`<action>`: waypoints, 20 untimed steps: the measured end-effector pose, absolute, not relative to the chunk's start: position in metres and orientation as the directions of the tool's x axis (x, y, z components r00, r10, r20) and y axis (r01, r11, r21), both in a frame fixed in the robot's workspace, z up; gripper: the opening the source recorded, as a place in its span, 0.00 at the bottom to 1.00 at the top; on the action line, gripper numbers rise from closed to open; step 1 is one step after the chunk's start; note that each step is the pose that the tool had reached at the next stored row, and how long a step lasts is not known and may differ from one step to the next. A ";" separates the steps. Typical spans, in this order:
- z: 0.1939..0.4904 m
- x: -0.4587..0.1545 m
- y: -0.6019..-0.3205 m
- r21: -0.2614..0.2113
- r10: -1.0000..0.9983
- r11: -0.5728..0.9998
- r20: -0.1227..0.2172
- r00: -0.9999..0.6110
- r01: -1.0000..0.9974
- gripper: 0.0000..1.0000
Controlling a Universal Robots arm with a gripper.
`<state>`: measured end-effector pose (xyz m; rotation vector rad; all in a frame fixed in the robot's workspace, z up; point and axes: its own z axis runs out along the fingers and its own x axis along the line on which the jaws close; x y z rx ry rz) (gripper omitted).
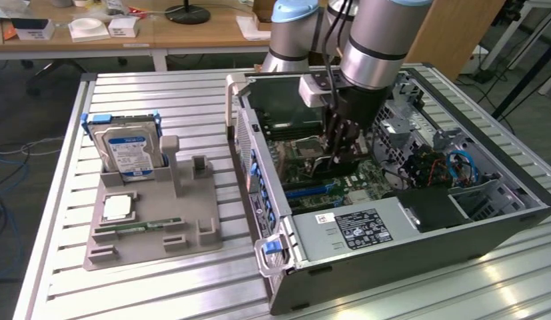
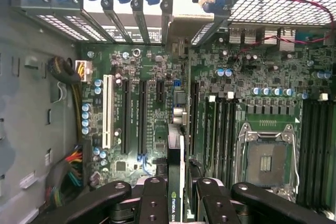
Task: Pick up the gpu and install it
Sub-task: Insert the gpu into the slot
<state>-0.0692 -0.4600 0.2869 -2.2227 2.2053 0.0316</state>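
Done: tool (image 2: 176, 195) is gripping the gpu (image 2: 175, 171) edge-on, hanging inside the computer case (image 1: 418, 247).
Left: card is not yet sitting in a motherboard (image 2: 152, 103) slot.

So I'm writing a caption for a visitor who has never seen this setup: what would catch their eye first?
First, the open computer case on the slatted table, with the robot arm reaching down into it. Its claw grips the gpu edge-on, directly above the green motherboard and its expansion slots. On the exterior view's left, a grey holder carries a blue-labelled hard drive.
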 end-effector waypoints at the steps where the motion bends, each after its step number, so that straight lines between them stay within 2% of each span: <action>1: 0.285 -0.070 -0.460 0.007 -1.000 -0.008 -0.021 0.008 -1.000 0.26; 20: 0.273 -0.082 -0.460 0.007 -1.000 -0.008 -0.017 0.008 -1.000 0.26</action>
